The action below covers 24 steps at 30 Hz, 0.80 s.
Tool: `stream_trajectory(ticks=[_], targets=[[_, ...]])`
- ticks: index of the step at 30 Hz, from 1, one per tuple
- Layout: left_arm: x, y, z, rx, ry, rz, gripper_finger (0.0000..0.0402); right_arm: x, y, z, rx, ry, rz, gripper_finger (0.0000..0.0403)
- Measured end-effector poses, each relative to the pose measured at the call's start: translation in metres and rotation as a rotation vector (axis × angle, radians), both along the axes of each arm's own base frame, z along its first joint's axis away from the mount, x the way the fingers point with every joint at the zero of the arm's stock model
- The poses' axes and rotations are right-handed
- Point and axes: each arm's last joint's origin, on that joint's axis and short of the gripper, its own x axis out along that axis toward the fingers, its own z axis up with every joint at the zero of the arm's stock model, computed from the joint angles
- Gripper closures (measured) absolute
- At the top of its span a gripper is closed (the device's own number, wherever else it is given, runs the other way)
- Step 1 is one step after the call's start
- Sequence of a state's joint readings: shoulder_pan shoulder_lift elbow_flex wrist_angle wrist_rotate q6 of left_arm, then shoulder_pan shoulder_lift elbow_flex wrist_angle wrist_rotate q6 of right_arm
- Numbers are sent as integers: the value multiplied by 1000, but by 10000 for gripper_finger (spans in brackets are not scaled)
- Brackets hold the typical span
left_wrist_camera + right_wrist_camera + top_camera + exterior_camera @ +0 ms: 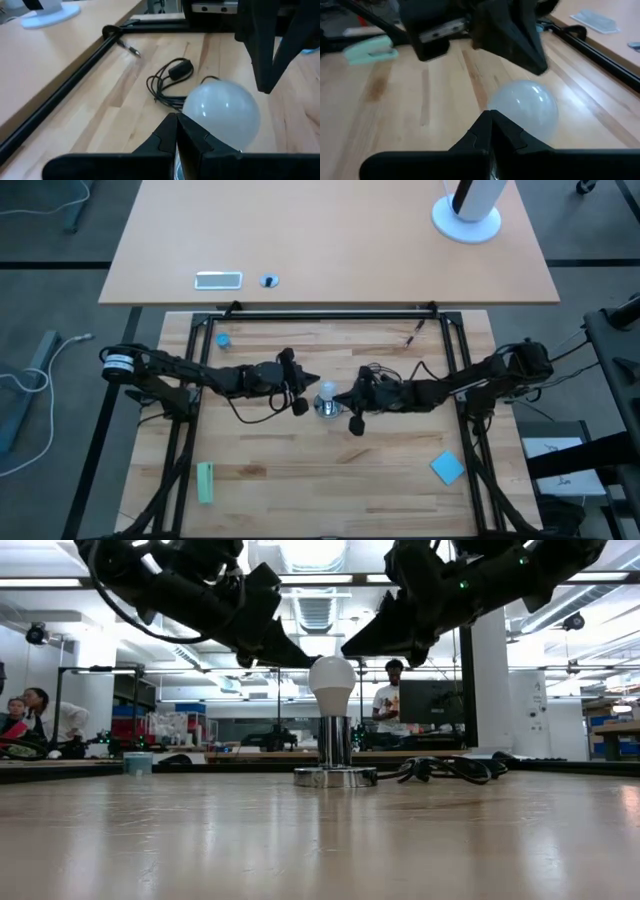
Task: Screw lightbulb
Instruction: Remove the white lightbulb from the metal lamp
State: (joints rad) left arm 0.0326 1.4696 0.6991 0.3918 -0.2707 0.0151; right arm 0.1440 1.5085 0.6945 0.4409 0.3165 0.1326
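The left claw (312,383) is hovering just beside the lightbulb (327,390) on its left, with its fingers closed to a point and gripping nothing. The right claw (345,396) is hanging just on the bulb's other side, likewise pinched together and empty. In the low view both dark tips are sitting slightly above the bulb's rounded head, one on each side, and neither seems to be touching the glass, though the narrow gap is hard to judge.

The lightbulb (333,682) is standing upright in the shiny silver socket (335,752), near the middle of the bench (330,470), with the socket's black cord (450,770) trailing off toward the right arm's side. How far it is threaded in cannot be told.

The bulb is probably going to handle as a light, smooth, slippery thing with a fragile shell, so a hard squeeze is risking a crack and a loose one is risking a slip. The rounded head is the only part showing above the socket, so the best hold is across its widest part, fingers opening first and then closing gently from both sides. The socket's base is looking light enough to spin or slide with the bulb unless the other claw is steadying it.
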Motion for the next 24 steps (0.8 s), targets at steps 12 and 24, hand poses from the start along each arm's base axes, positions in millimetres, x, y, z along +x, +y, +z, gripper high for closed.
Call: stream_trajectory(ticks=[12, 24], targets=[[3, -1, -5, -14, 8, -38, 401, 0, -4, 0, -20, 3, -36, 403], [3, -2, -5, -27, 7, -71, 401, 0, -5, -1, -66, 21, -15, 403]])
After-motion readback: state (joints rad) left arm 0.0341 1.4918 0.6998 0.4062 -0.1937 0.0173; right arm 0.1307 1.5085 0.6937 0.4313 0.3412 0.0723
